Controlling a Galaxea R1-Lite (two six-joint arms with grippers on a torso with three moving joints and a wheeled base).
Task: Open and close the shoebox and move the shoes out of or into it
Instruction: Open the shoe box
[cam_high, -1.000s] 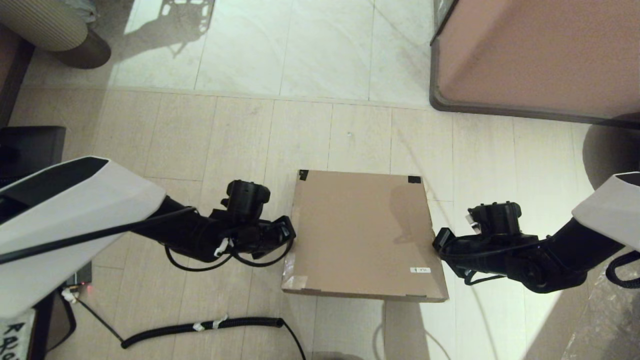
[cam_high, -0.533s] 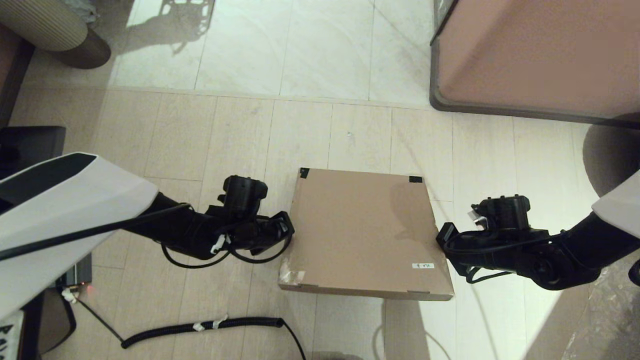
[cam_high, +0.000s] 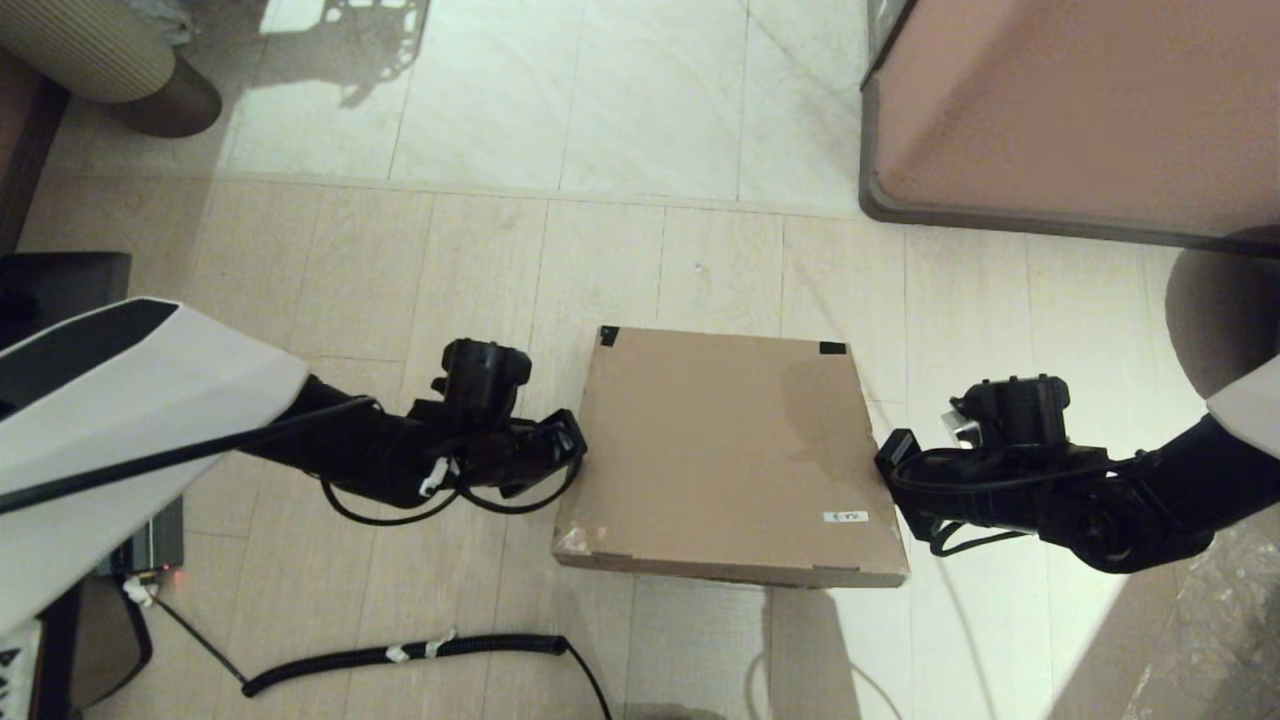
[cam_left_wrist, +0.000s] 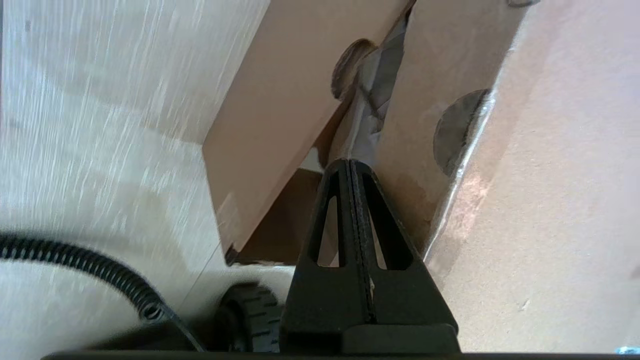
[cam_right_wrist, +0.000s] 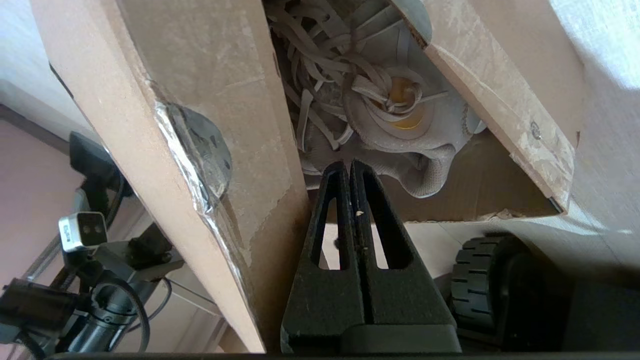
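Note:
The brown shoebox (cam_high: 725, 450) sits on the floor between my arms, its lid raised a little at the near edge. My left gripper (cam_high: 578, 440) is shut, its tips against the lid's left edge. My right gripper (cam_high: 885, 465) is shut at the lid's right edge. In the left wrist view the shut gripper (cam_left_wrist: 351, 162) pokes into the gap between the lid flap (cam_left_wrist: 440, 100) and the box wall (cam_left_wrist: 270, 115). In the right wrist view the shut gripper (cam_right_wrist: 348, 164) sits under the lid flap (cam_right_wrist: 210, 100), and a white sneaker (cam_right_wrist: 380, 100) with laces shows inside the box.
A pinkish-brown cabinet (cam_high: 1070, 110) with a dark base stands at the far right. A coiled black cable (cam_high: 400, 655) lies on the floor near left. A striped round object (cam_high: 90, 50) is far left, clear plastic (cam_high: 1220, 640) near right.
Both grippers have risen slightly and the lid's near edge has lifted with them; the gap under the lid has widened.

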